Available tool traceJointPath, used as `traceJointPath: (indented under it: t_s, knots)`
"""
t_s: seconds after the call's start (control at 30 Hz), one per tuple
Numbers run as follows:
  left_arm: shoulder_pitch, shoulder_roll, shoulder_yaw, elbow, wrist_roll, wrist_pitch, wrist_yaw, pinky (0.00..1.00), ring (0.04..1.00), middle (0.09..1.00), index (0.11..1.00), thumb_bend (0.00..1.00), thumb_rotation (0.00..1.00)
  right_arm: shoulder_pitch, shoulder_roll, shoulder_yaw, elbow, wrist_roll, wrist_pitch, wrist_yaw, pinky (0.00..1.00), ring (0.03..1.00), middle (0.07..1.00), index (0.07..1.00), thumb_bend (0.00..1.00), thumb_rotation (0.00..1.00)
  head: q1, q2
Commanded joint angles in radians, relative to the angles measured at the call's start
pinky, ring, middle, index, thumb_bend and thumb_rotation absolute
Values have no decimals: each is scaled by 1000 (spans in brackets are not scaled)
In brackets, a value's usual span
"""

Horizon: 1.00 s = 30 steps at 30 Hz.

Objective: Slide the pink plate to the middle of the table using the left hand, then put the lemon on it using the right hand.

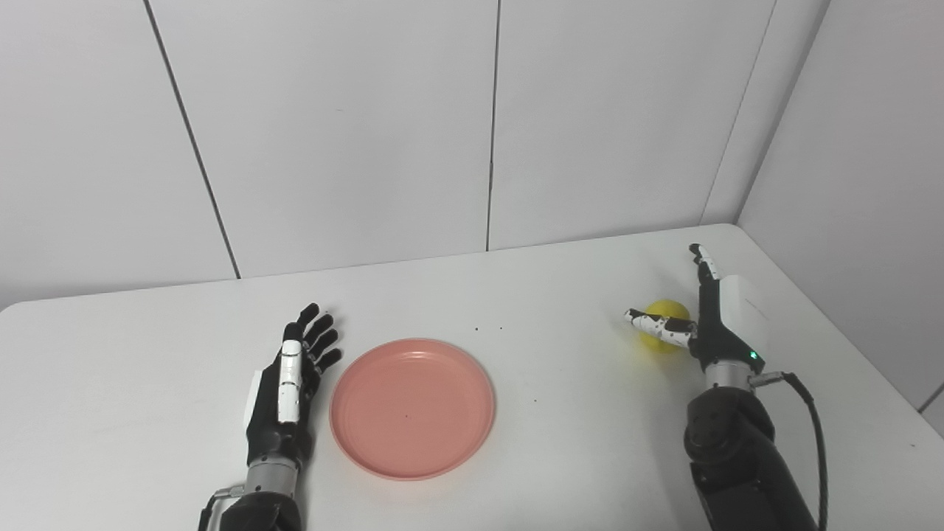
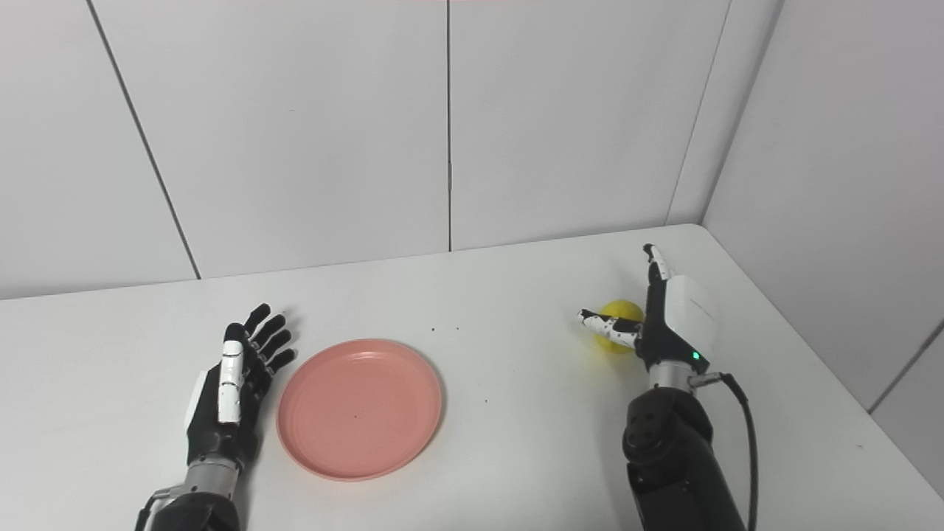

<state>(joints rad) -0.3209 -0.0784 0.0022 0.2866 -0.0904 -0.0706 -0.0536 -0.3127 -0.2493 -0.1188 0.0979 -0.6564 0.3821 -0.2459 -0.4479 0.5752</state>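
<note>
Left eye view: left robot hand [image 1: 289,383] open, empty, just beside pink plate [image 1: 411,408] on table [image 1: 560,413]; right eye view: right robot hand [image 2: 664,317] open, thumb across lemon [image 2: 618,325], not gripping it.

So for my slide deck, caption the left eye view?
Left robot hand open beside pink plate; right robot hand open at lemon.

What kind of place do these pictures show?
Probably a robot test bench, not a home: a bare white table boxed in by plain white wall panels, with only a plate and a lemon as props.
</note>
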Motion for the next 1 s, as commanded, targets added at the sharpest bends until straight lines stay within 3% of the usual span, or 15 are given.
traceJointPath:
  t_s: [0.0, 0.27, 0.4, 0.53, 0.67, 0.73, 0.83, 0.9, 0.93, 0.97]
  knots:
    - [18, 16, 6, 15, -8, -12, -9, 848, 885, 886, 875, 581, 1000, -43, -24, 6, -19, 13, 7, 7, 700, 814, 861, 870, 910, 292, 0, 2]
    - [19, 20, 2, 12, -5, -11, -11, 848, 886, 886, 874, 567, 1000, -46, -24, 32, -17, 38, 39, 37, 665, 791, 864, 848, 895, 258, 0, 2]
    - [22, 21, 0, 6, -3, -7, -10, 851, 887, 888, 878, 579, 1000, -42, -23, 38, -22, 50, 50, 43, 587, 744, 848, 836, 883, 217, 0, 5]
    - [23, 21, -1, -2, -3, -2, -9, 845, 882, 884, 875, 577, 1000, -37, -22, 32, -18, 85, 43, 50, 450, 614, 713, 808, 854, 117, 3, 9]
    - [26, 18, 0, -7, -13, 2, -13, 848, 885, 884, 874, 571, 1000, -31, -28, 38, -3, 99, 24, 43, 509, 655, 751, 778, 840, 53, 2, 15]
    - [27, 17, 1, -11, -16, 7, -12, 848, 884, 884, 872, 577, 1000, -29, -28, 39, 3, 105, 16, 38, 388, 548, 711, 771, 819, 13, 2, 15]
    - [31, 16, -3, -22, -13, 18, -13, 854, 889, 890, 880, 580, 1000, -26, -26, 42, 7, 106, 18, 30, 206, 328, 637, 748, 720, 0, 4, 18]
    - [32, 16, -4, -27, -13, 22, -15, 855, 890, 891, 882, 580, 1000, -25, -27, 47, 5, 102, 27, 30, 194, 314, 633, 745, 705, 0, 5, 19]
    - [33, 15, -4, -29, -14, 26, -15, 858, 891, 891, 883, 584, 1000, -23, -29, 49, 1, 100, 31, 30, 279, 401, 665, 730, 589, 0, 5, 19]
    - [33, 16, -4, -28, -15, 26, -17, 859, 891, 891, 882, 587, 1000, -21, -30, 52, -2, 98, 34, 31, 307, 431, 676, 726, 549, 0, 6, 19]
